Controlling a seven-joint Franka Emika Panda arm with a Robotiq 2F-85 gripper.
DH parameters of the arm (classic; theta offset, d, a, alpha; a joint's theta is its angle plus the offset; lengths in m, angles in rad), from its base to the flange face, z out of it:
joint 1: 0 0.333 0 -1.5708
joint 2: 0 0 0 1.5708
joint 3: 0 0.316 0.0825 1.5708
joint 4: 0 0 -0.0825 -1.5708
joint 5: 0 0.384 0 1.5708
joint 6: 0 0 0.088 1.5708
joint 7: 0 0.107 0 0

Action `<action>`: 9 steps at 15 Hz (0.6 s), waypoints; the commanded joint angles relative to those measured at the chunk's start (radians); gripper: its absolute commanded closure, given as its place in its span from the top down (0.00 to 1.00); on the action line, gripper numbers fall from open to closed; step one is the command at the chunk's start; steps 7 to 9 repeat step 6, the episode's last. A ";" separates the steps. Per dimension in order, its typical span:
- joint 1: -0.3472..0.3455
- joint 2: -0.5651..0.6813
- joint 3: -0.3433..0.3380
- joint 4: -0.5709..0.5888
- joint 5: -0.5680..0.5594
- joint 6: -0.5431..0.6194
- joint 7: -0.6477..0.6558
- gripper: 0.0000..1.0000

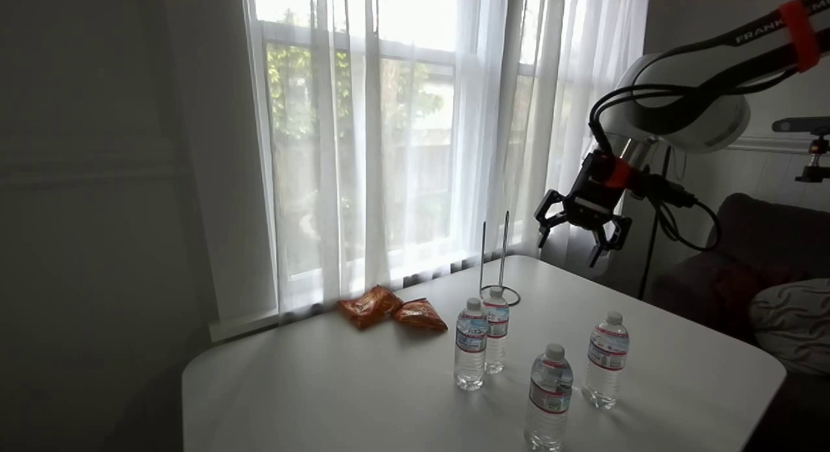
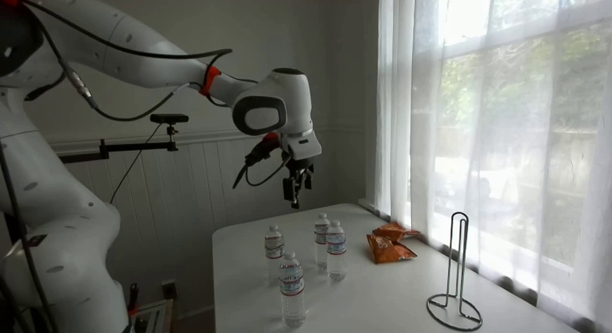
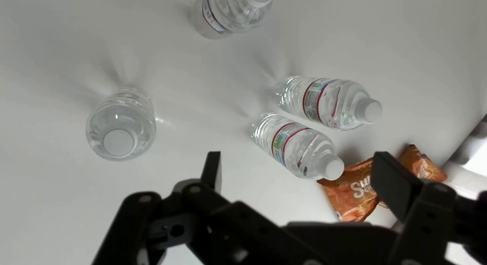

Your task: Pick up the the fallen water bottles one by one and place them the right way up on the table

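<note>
Sheer curtains (image 1: 363,179) backlight the surface (image 1: 311,400); four bottles (image 1: 470,347) stand upright, as the task wants, contact between two unclear; the hand (image 1: 567,253) hangs spread, empty.

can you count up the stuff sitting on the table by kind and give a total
Upright water bottles: 4
Orange snack packets: 2
Wire stand: 1
Total: 7

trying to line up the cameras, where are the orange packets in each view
In an exterior view: orange packets just left of centre, left of all bottles.
In an exterior view: orange packets right of centre, right of all bottles.
Wrist view: orange packets lower right, partly behind one of the fingers.
Shared landmark: the two close-set bottles.
</note>
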State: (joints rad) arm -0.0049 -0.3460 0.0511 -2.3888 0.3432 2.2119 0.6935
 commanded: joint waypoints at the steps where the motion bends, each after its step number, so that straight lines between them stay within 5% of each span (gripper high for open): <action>1: -0.007 -0.002 0.005 0.001 0.004 -0.003 -0.002 1.00; 9: -0.007 -0.006 0.005 -0.001 0.007 -0.003 -0.002 1.00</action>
